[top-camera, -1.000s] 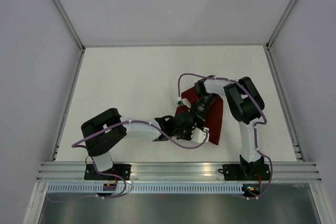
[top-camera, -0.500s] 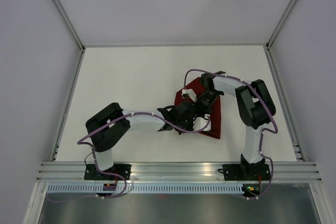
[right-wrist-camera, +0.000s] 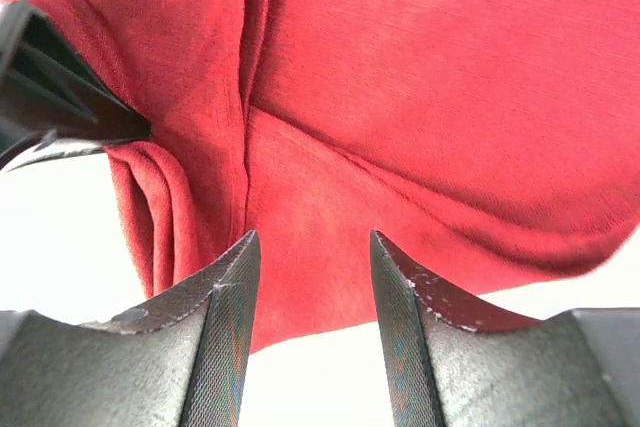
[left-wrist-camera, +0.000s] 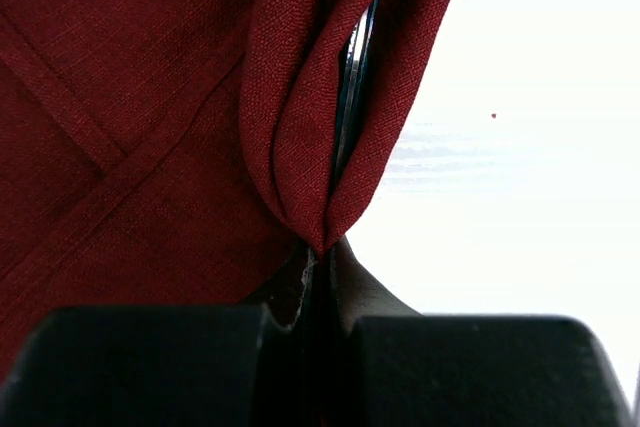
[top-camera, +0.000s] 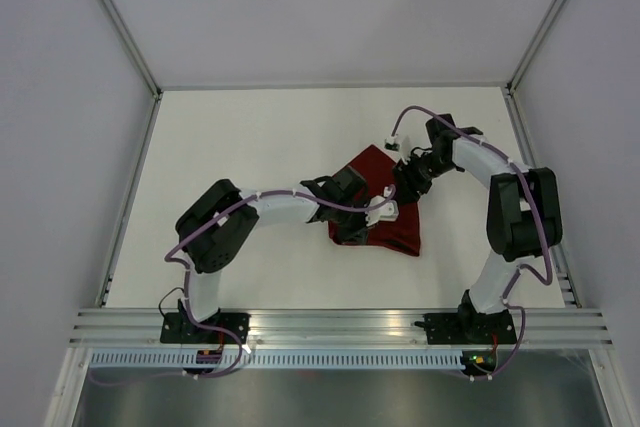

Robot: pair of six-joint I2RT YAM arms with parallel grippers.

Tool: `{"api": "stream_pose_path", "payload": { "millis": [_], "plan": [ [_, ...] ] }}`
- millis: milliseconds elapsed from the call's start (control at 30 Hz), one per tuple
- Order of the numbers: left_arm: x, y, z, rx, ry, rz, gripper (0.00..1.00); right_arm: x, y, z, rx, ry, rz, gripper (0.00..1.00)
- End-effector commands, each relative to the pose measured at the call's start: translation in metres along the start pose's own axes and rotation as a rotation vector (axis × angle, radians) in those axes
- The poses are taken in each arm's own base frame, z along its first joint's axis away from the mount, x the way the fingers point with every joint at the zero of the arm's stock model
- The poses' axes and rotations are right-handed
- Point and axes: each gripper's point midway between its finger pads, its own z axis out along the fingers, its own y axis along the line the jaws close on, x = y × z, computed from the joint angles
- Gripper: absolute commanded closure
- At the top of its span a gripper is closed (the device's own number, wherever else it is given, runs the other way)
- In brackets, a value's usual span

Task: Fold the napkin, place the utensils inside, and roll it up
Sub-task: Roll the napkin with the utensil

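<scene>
The dark red napkin [top-camera: 392, 219] lies crumpled on the white table, right of centre. My left gripper [top-camera: 349, 225] is shut on a pinched fold of the napkin [left-wrist-camera: 320, 147], which rises from between its jaws [left-wrist-camera: 325, 252]. A thin dark, teal-tinted sliver [left-wrist-camera: 352, 67] shows inside that fold; I cannot tell whether it is the utensils. My right gripper [top-camera: 408, 185] hovers open at the napkin's far right edge. Its fingers [right-wrist-camera: 315, 237] stand apart over the cloth [right-wrist-camera: 420, 97], with nothing between them.
White table [top-camera: 250, 137] inside white walls with an aluminium frame. A metal rail [top-camera: 340, 322] runs along the near edge by the arm bases. Purple cables loop over both arms.
My right gripper has opened, let go of the cloth and moved toward the far side of the table. My left gripper, still shut on the fold, has barely moved.
</scene>
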Motion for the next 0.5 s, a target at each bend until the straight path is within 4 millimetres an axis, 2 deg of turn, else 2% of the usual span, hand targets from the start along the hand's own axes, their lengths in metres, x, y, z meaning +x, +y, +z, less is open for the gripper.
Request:
{"api": "stream_pose_path", "payload": {
  "millis": [0,33,100,133,167,200,233,267,333,367,400,467],
  "plan": [
    [0.015,-0.014,0.006,0.144,0.040,-0.173,0.98,-0.020,0.002,-0.024,0.070,-0.128,-0.082,0.46],
    [0.015,-0.018,0.006,0.177,0.038,-0.203,0.98,-0.023,0.000,-0.029,0.092,-0.153,-0.104,0.46],
    [0.011,-0.013,0.005,0.205,0.024,-0.242,0.98,-0.019,0.005,-0.038,0.123,-0.180,-0.139,0.46],
    [0.016,-0.019,0.007,0.256,0.037,-0.285,0.98,-0.027,0.007,-0.048,0.164,-0.217,-0.187,0.46],
    [0.011,-0.014,0.005,0.266,0.026,-0.302,0.98,-0.018,0.011,-0.046,0.170,-0.215,-0.193,0.45],
    [0.011,-0.017,0.006,0.299,0.023,-0.322,0.98,-0.022,0.009,-0.049,0.201,-0.242,-0.227,0.45],
    [0.018,-0.018,0.008,0.322,0.045,-0.365,0.98,-0.018,0.015,-0.052,0.222,-0.256,-0.247,0.45],
    [0.013,-0.015,0.008,0.332,0.035,-0.374,0.98,-0.017,0.017,-0.054,0.236,-0.268,-0.269,0.44],
    [0.018,-0.015,0.013,0.372,0.047,-0.437,0.98,-0.022,0.027,-0.063,0.263,-0.314,-0.334,0.44],
    [0.019,-0.015,0.012,0.391,0.056,-0.468,0.98,-0.014,0.031,-0.059,0.261,-0.316,-0.340,0.44],
    [0.015,-0.013,0.012,0.400,0.050,-0.477,0.98,-0.014,0.033,-0.060,0.271,-0.321,-0.365,0.43],
    [0.020,-0.013,0.016,0.420,0.065,-0.523,0.98,-0.010,0.044,-0.055,0.297,-0.316,-0.419,0.43]
  ]
}}
